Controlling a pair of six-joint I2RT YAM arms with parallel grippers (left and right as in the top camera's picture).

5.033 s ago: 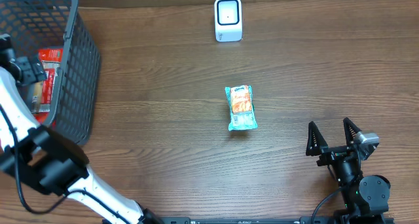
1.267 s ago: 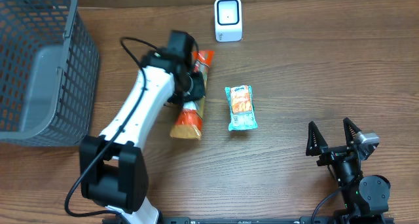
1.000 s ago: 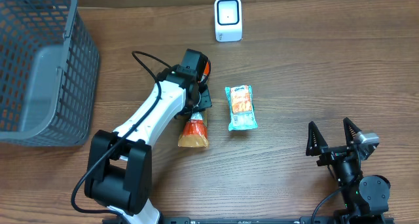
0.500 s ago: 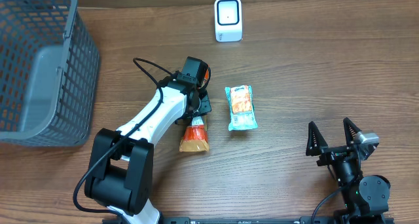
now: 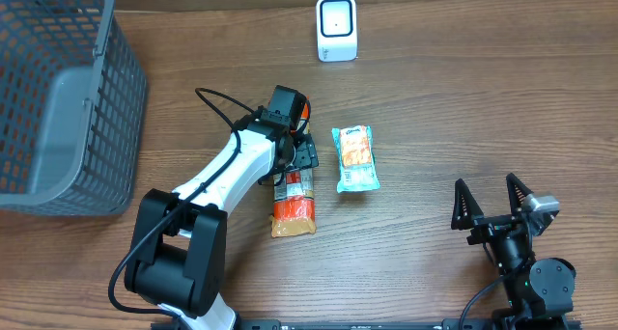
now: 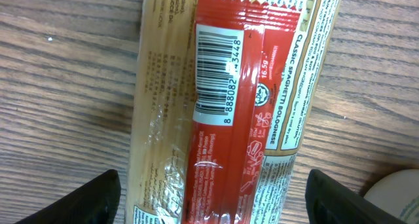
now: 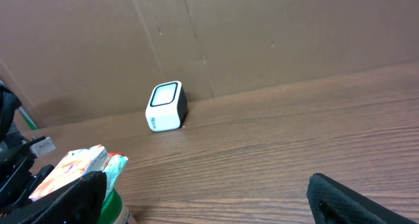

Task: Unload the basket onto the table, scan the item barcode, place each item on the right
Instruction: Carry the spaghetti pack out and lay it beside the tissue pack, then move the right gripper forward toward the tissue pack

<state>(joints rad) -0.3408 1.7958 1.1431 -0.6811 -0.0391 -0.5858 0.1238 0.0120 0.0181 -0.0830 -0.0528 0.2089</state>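
Lying on the wood-grain table [image 6: 65,86] is a glossy spaghetti packet [image 6: 222,119].

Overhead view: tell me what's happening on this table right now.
The left gripper stands open over a spaghetti packet that lies flat on the table, with its barcode facing up. A teal snack packet lies just to its right. The white scanner sits at the far edge, nothing in front of it. The right gripper is open and holds nothing.
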